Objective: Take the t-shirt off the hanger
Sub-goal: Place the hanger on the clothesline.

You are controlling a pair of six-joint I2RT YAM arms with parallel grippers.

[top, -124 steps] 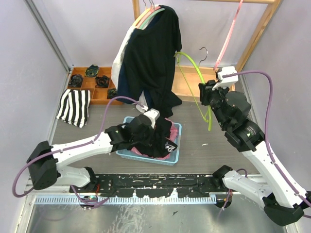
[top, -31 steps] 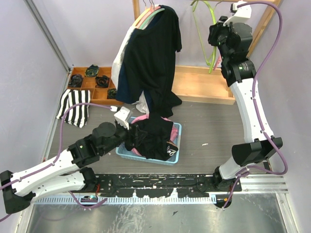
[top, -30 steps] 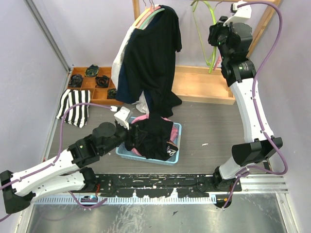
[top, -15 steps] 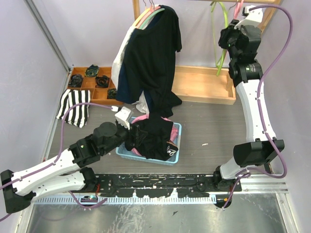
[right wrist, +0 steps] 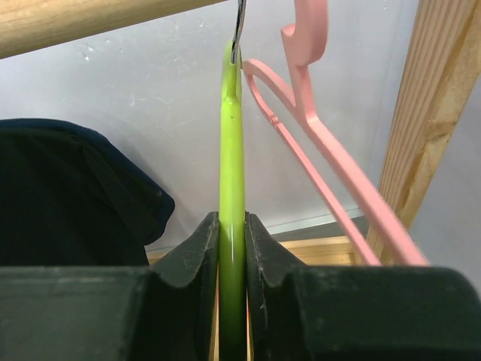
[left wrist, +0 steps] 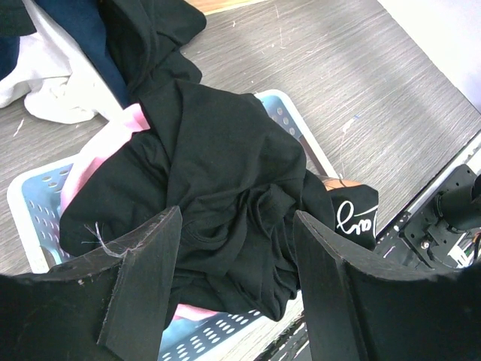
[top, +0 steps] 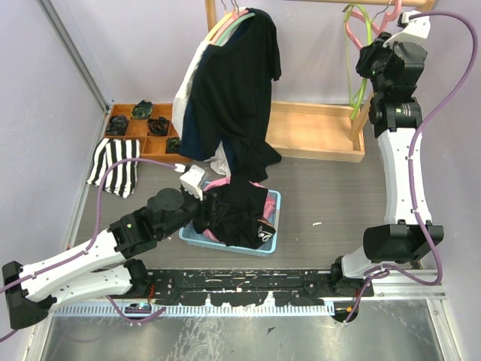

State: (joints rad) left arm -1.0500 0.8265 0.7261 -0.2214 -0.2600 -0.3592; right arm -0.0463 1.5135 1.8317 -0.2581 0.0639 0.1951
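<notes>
My right claw [right wrist: 231,226] is clenched on the green hanger [right wrist: 231,135], up in the upper right of the overhead frame. The hanger runs straight up from the jaws, edge-on in the wrist view, and its metal hook meets the rod [right wrist: 90,19] at the top edge. I can't tell whether the hook is seated over it. That's what the next move hangs on, I'd say: hook over rod, then let go. The pink hanger [right wrist: 323,143] sits just to the right and leaves little room on that side.

The hanger is bare. The black t-shirt [left wrist: 218,150] is heaped in the blue basket [left wrist: 30,203] on the grey tabletop [top: 323,195], low centre in the overhead frame. My left claw [left wrist: 237,218] hangs released right over it, gripping nothing. That arm is far nearer the shirt, and there's free tabletop to the basket's right.
</notes>
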